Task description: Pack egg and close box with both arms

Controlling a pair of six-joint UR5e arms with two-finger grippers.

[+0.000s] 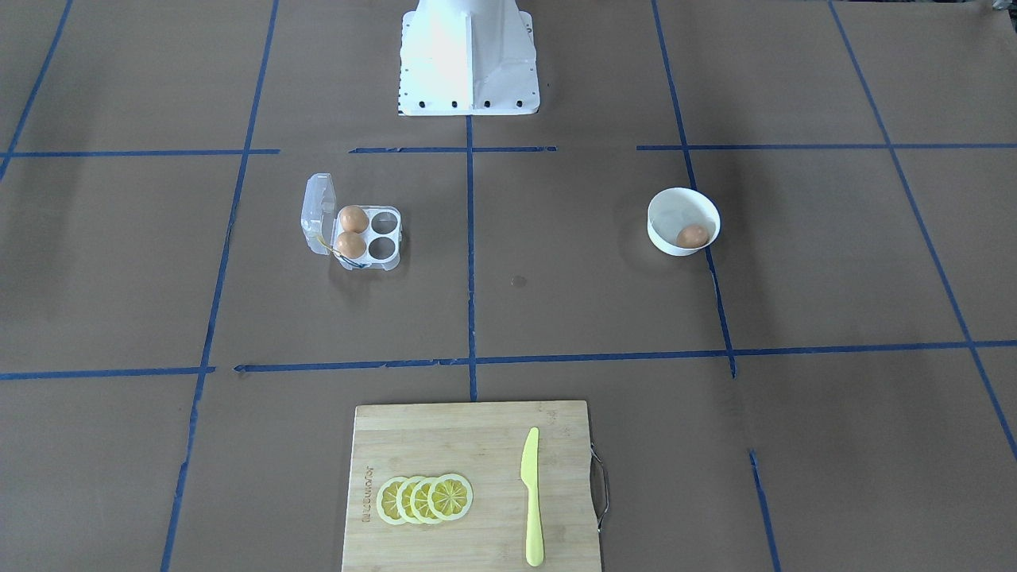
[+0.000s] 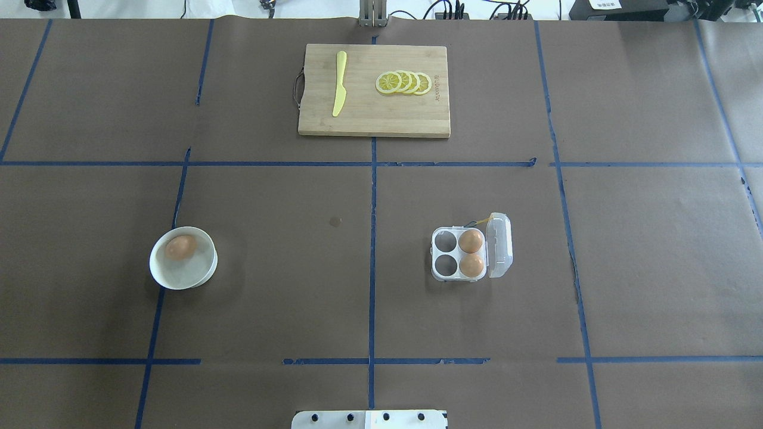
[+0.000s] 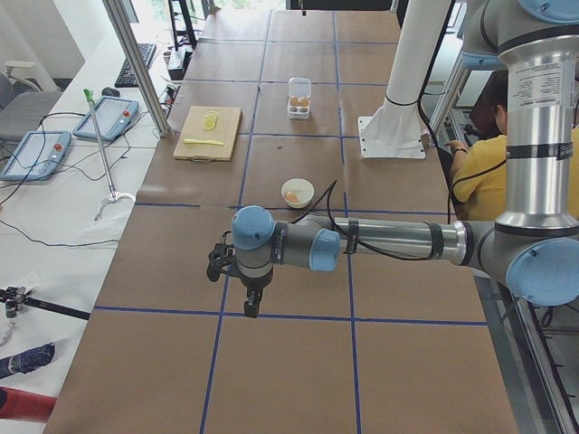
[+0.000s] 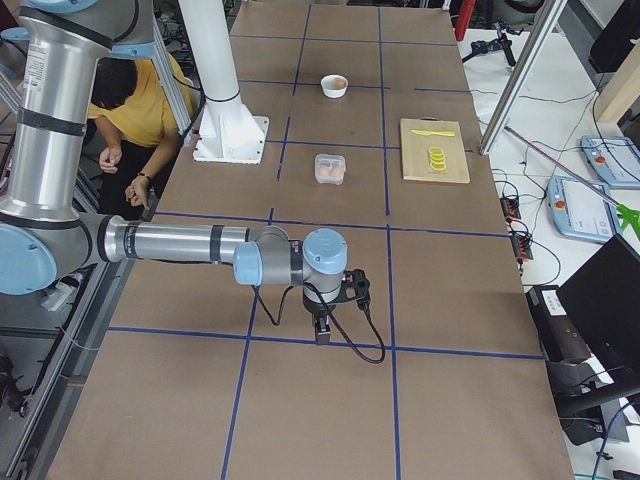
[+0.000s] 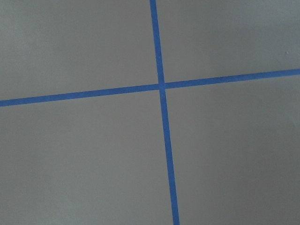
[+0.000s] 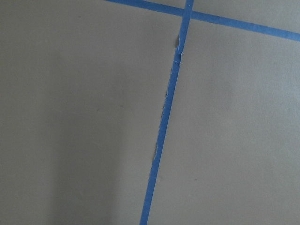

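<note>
I find the small orange-brown egg [image 2: 180, 246] lying in the round white bowl [image 2: 197, 275] on the robot's left half, well apart from the clear plastic four-cup box [image 2: 458, 252], whose lid is open. The left gripper [image 3: 249, 294] hangs nearer the egg than the right gripper [image 4: 320, 328]. I cannot tell either's finger spread.

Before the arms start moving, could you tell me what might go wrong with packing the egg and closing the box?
1. The egg lies low in the bowl, near its wall; a grasp could bump the rim or let the smooth egg slip.
2. Two packed eggs fill the cups beside the lid of the box; placing the third could knock them.
3. The yellow cord lies by the hinge and might get caught as the lid closes.
</note>
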